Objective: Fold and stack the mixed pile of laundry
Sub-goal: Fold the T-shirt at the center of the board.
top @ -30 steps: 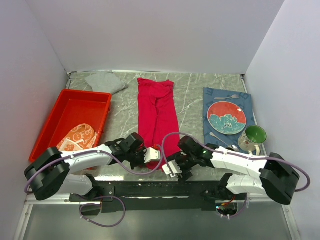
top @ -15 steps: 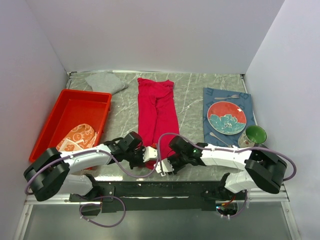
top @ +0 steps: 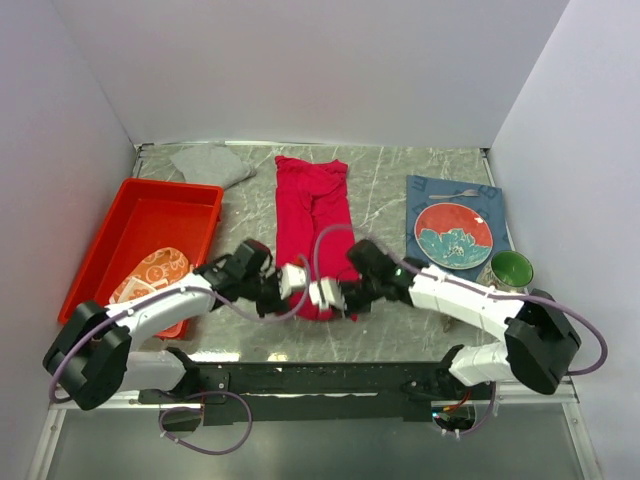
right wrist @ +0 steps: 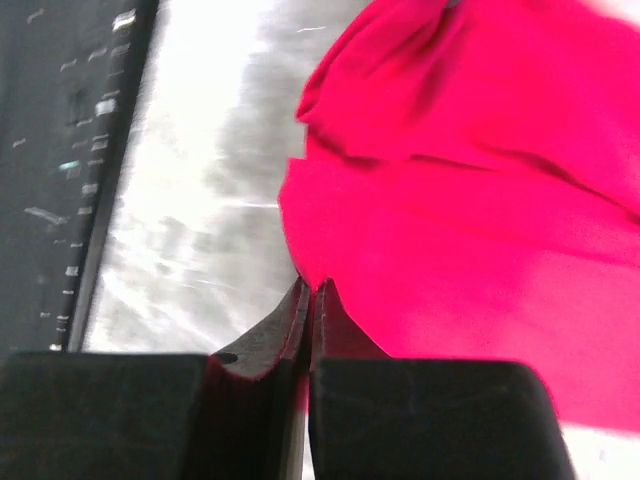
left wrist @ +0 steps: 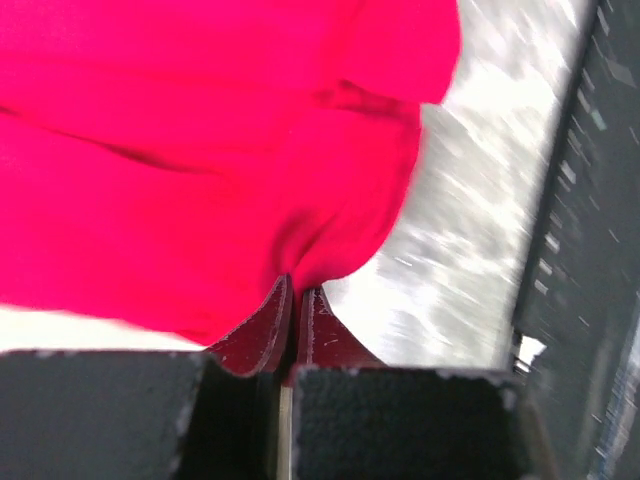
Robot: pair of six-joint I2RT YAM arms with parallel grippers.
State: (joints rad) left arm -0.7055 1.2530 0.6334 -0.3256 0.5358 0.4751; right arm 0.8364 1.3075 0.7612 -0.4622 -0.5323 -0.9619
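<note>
**Both tools clamped on the shirt hem**

My left tool (left wrist: pixel 297 295) and right tool (right wrist: pixel 311 290) sit side by side, each pinched shut on the shirt's (top: pixel 313 215) near hem. Left of the left tool, the tray (top: pixel 150 225) holds the patterned cloth (top: pixel 152 272). Right of the right tool stands a cup (top: pixel 511 268), beside a plate (top: pixel 453 233) on the placemat (top: pixel 418 200). The grey garment (top: pixel 208 164) lies beyond the left tool, at the back of the marbled counter (top: pixel 385 185), with white walls around.

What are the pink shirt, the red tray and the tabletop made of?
Shirt: soft cloth with a matte look; it wrinkles and lies in limp folds. Whether it is knit or woven cannot be told.
Tray: probably hard plastic, slightly glossy; it has stiff straight walls and an even red colour.
Tabletop: grey with pale veins and some sheen, like marble; it could be real stone or a printed laminate.
</note>
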